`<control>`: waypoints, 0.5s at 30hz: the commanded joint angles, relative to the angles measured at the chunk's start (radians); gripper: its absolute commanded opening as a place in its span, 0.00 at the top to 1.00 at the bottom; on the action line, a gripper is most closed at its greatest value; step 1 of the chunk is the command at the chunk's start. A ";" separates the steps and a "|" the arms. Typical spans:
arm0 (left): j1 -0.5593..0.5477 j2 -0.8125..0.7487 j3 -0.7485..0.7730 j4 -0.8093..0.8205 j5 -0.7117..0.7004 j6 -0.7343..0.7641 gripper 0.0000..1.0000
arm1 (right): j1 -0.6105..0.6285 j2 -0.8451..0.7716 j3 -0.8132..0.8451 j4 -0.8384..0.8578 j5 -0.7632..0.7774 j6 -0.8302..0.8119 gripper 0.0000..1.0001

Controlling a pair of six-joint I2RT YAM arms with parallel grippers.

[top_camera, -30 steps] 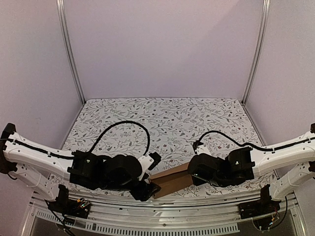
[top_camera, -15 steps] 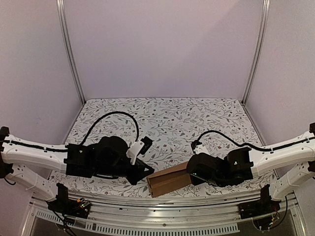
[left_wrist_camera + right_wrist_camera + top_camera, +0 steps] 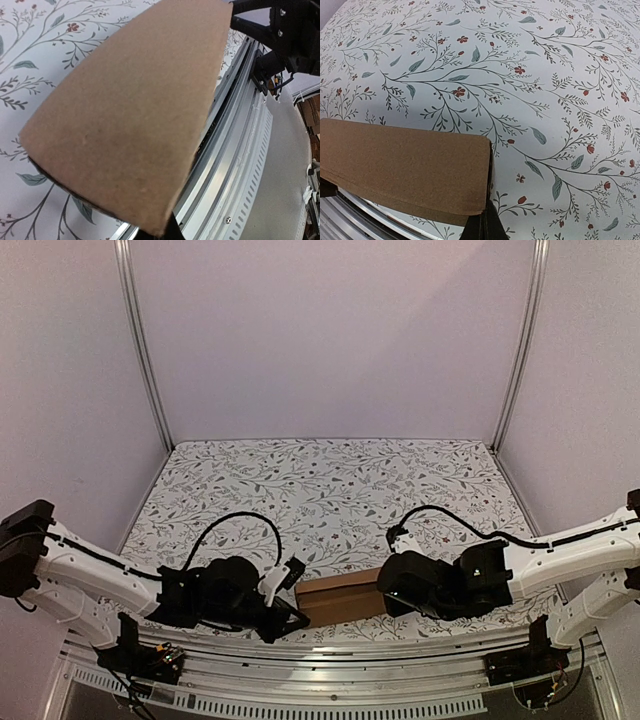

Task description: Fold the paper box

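The paper box [image 3: 338,597] is a plain brown carton lying flat near the table's front edge, between my two grippers. My left gripper [image 3: 297,608] is shut and rests against the box's left end. In the left wrist view the cardboard [image 3: 135,115] fills most of the frame and covers the fingers, so only a black tip [image 3: 167,232] shows under its near corner. My right gripper [image 3: 383,592] is shut on the box's right edge. In the right wrist view that edge [image 3: 487,165] runs straight down into the closed fingers [image 3: 485,227].
A floral cloth [image 3: 340,490] covers the table. A metal rail [image 3: 330,655] runs along the near edge, right below the box, also seen in the left wrist view [image 3: 240,165]. Pale walls and two upright frame posts [image 3: 145,350] close in the back and sides.
My left gripper was open around the box's left end, pulled away and shut in the air, then came back against that end. The box swung from tilted to level, and its open left end no longer shows.
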 commanded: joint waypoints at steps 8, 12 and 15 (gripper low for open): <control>0.017 0.018 -0.021 0.132 0.025 -0.031 1.00 | -0.005 0.013 -0.018 -0.014 -0.049 -0.028 1.00; 0.017 -0.042 0.016 0.046 0.059 -0.012 0.98 | -0.005 0.011 -0.020 -0.012 -0.038 -0.035 1.00; 0.017 -0.099 0.045 0.004 0.112 -0.005 0.96 | -0.005 0.018 -0.019 -0.001 -0.029 -0.049 1.00</control>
